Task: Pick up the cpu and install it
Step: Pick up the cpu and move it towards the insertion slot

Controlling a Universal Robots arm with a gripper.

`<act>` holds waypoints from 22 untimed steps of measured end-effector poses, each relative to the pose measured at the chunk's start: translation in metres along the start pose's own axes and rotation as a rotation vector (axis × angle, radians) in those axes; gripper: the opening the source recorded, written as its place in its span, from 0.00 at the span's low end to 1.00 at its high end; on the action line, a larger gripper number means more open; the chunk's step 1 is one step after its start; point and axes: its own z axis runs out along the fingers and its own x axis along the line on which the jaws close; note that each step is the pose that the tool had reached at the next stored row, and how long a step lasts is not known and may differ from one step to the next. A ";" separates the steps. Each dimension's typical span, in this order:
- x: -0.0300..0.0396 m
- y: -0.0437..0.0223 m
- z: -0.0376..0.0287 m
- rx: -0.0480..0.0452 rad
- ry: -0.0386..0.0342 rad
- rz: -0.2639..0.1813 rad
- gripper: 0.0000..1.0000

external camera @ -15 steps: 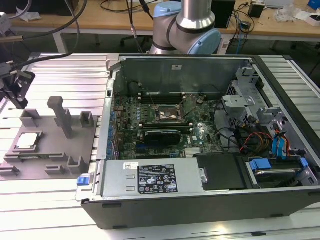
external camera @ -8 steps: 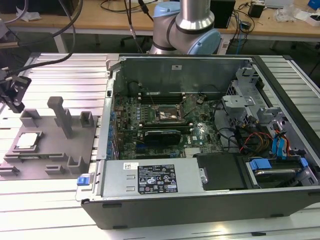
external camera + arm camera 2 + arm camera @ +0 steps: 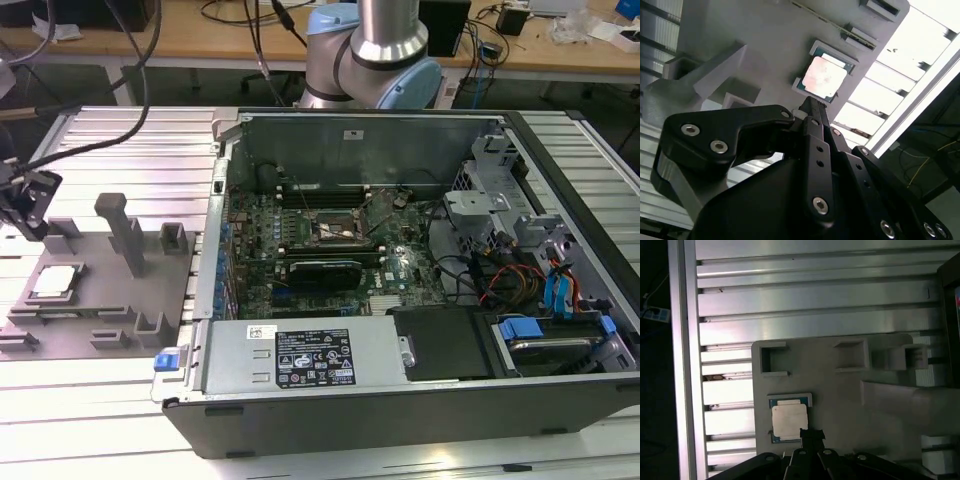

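The cpu point(image 3: 55, 282), a thin square chip with a silvery top, lies flat in a recess of the grey fixture plate point(image 3: 105, 310) at the exterior view's left. My gripper point(image 3: 32, 225) hangs above the plate's far left corner, apart from the chip. Both wrist views look down on the cpu point(image 3: 823, 79) point(image 3: 789, 420). There the black fingertips point(image 3: 810, 104) point(image 3: 811, 434) meet in one narrow point just beside the chip's edge, with nothing held between them. In the open computer case, the black socket frame point(image 3: 338, 232) sits on the green motherboard.
Grey posts and blocks point(image 3: 125, 235) rise from the fixture plate close to the chip. The open computer case point(image 3: 400, 410) fills the middle and right, with a power supply point(image 3: 305, 355) along its near side. Cables point(image 3: 130, 110) trail over the ribbed aluminium table point(image 3: 120, 400).
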 end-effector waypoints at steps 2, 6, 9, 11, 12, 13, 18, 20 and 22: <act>0.0011 -0.0026 0.0047 0.0000 0.0000 0.000 0.11; 0.0031 -0.0077 0.0159 0.0001 0.0004 0.000 0.11; 0.0039 -0.0085 0.0213 -0.0002 0.0003 0.000 0.11; 0.0048 -0.0091 0.0258 -0.0006 0.0004 0.000 0.11; 0.0055 -0.0093 0.0283 -0.0007 0.0003 0.000 0.11; 0.0069 -0.0095 0.0309 -0.0007 0.0006 0.000 0.11; 0.0118 -0.0104 0.0430 -0.0010 -0.0001 -0.002 0.11; 0.0132 -0.0108 0.0478 -0.0008 0.0001 -0.002 0.11; 0.0141 -0.0110 0.0525 -0.0009 0.0000 -0.003 0.11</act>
